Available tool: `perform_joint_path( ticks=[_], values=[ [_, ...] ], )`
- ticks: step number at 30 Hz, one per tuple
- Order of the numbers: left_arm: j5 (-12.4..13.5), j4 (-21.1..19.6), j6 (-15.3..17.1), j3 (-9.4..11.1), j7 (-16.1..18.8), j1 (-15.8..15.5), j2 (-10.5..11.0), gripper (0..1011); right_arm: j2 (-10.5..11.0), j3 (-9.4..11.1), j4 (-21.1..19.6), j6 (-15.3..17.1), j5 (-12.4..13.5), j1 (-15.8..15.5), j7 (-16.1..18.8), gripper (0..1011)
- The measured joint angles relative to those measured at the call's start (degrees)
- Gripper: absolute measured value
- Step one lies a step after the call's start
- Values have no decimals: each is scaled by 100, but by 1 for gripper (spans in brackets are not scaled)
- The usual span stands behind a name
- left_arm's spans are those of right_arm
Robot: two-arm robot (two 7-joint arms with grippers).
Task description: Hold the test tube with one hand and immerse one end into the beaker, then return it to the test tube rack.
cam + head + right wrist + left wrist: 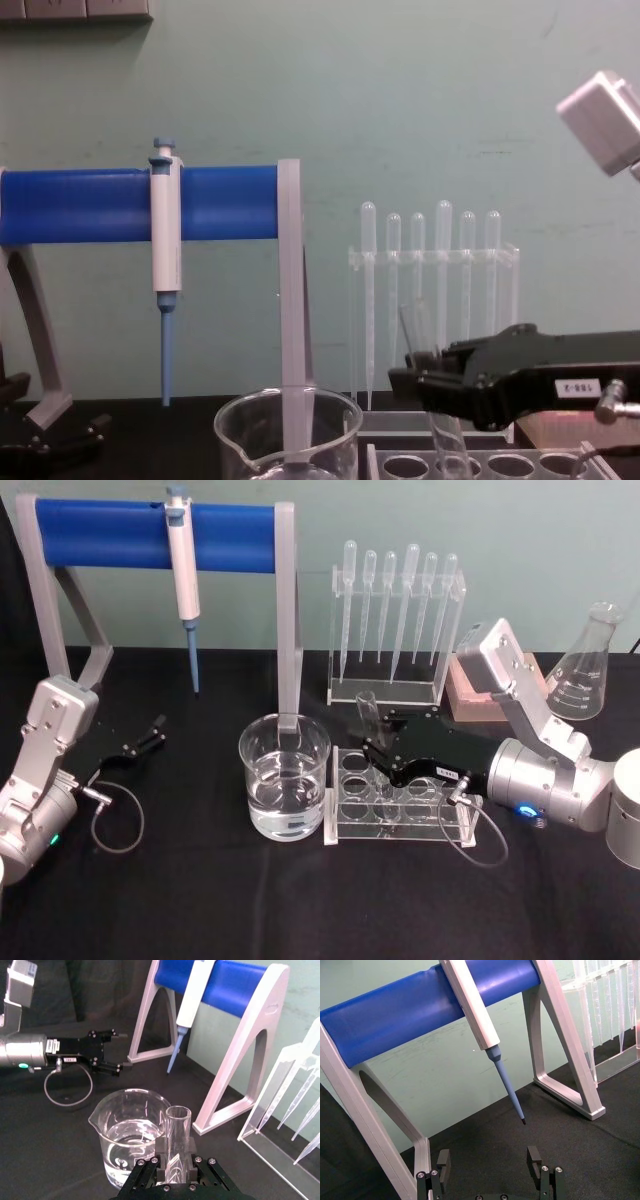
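Left gripper [150, 734] lies low over the black table [200, 900] at the left side, fingers spread wide apart with nothing between them. Behind it, at the far left, stands a grey stand with a blue crossbar [110, 535]. A micropipette [182, 575] hangs from the bar, tip down. Centre, near side: the beaker [262, 780] stands upright on the table, partly filled with clear liquid, just left of the test tube rack [440, 825] and very close to it; contact between the two cannot be confirmed. Right gripper [385, 760] reaches in from the right, level above the rack, its fingers clamped on the test tube [368, 712] at mid-length. The tube is tilted, its open rim leaning left and far, and its lower part runs down into a hole in the left half of the rack. Whether the bottom rests on the rack floor cannot be told. The tube is outside the beaker. Farther back stands a clear holder of plastic pipettes [395, 630]. A pinkish block [470, 698] sits to its right, and a conical flask [585, 675] is at the far right.
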Motion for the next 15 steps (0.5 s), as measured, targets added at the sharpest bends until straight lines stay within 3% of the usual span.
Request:
perform_joint_path(
  ticks=[6,15],
  values=[
    [0,0,0,0,0,0,0,1000,22,161,-202,-141,174,-169,-60,226],
    [0,0,0,0,0,0,0,1000,42,612,-724,-508,715,-597,-242,225]
  ],
)
